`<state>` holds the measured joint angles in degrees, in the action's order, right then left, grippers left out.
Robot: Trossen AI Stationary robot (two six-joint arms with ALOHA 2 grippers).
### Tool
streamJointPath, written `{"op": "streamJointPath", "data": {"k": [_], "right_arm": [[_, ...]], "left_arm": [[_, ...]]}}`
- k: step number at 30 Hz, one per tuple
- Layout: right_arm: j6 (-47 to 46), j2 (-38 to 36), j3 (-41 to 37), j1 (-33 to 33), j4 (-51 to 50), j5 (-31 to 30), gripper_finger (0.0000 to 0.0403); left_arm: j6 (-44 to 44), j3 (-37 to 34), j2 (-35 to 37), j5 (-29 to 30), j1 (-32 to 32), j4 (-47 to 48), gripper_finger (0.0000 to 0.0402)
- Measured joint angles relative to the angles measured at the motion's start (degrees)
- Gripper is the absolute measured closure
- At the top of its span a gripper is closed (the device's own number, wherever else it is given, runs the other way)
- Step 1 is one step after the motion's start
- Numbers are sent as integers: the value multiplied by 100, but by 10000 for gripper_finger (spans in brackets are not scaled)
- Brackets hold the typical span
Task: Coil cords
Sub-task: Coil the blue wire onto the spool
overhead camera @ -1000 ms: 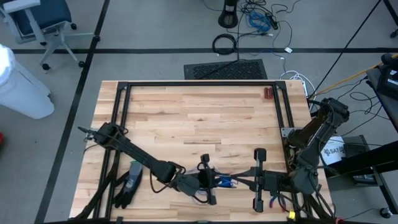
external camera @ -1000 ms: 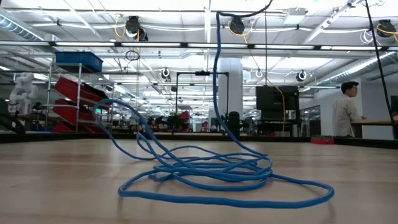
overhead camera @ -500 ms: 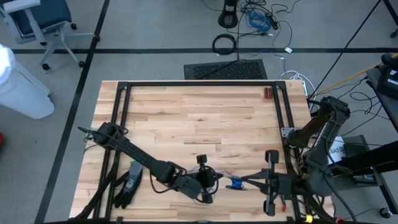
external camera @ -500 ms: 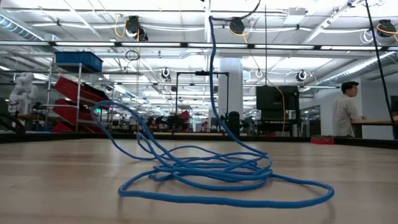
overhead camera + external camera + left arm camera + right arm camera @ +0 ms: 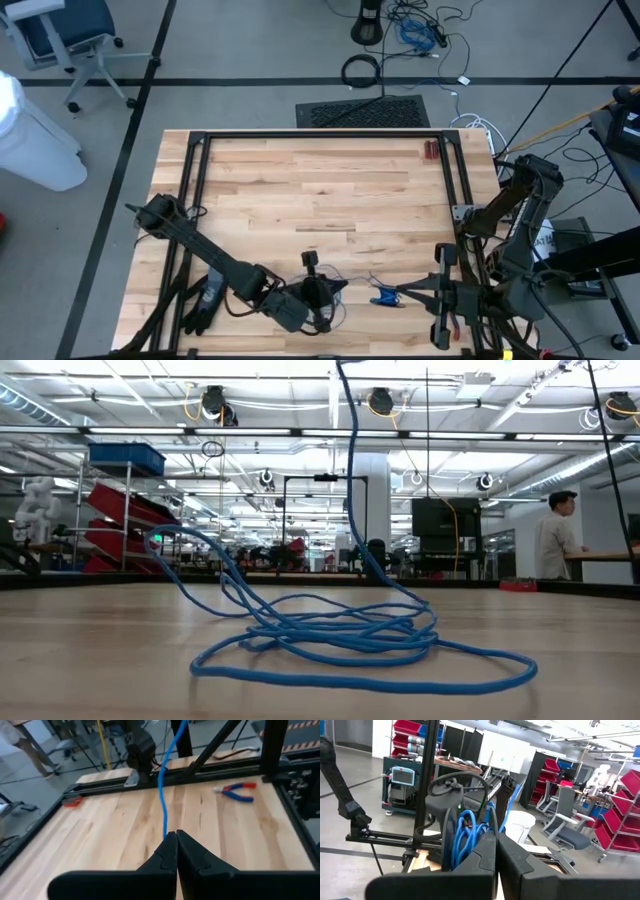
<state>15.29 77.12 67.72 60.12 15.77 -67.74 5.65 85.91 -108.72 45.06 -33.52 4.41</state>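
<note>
1. Cords (image 5: 340, 640), thin, blue and limp, are lying in a loose tangle of loops on the wooden bench (image 5: 320, 190), near its front edge, with one strand rising straight up out of the low view.
2. Judging by its slack loops, the wire is light and floppy; pinching a single strand near the pile is probably safest.
3. Left gripper (image 5: 176, 836) is clamping that rising blue strand.
4. Right gripper (image 5: 496, 840) is shut, with a bundle of blue loops just beyond its fingertips.
5. Since a second ago, both grippers are sitting farther apart.
</note>
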Motion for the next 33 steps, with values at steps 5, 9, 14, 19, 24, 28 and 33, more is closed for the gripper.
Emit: {"op": "streamJointPath", "data": {"k": [5, 9, 14, 19, 24, 28, 33], "right_arm": [[0, 0, 0, 0, -197, 29, 403], [-31, 0, 0, -19, -499, 57, 403], [-331, 0, 0, -144, -822, 169, 403], [-588, 0, 0, -385, -1118, 723, 403], [-868, 0, 0, -604, -1416, 1029, 403], [-931, 0, 0, -690, -1412, 1074, 403], [-925, 0, 0, -693, -1371, 1069, 403]], "left_arm": [[151, -2, 279, 328, -155, 382, 401], [151, -2, 423, 481, -294, 435, 401], [146, -2, 590, 787, -425, 537, 401], [136, -2, 653, 947, -484, 561, 401], [116, -2, 679, 969, -492, 567, 401], [347, -2, 679, 960, -509, 561, 400], [768, -48, 619, -464, -514, 323, 380]]}}
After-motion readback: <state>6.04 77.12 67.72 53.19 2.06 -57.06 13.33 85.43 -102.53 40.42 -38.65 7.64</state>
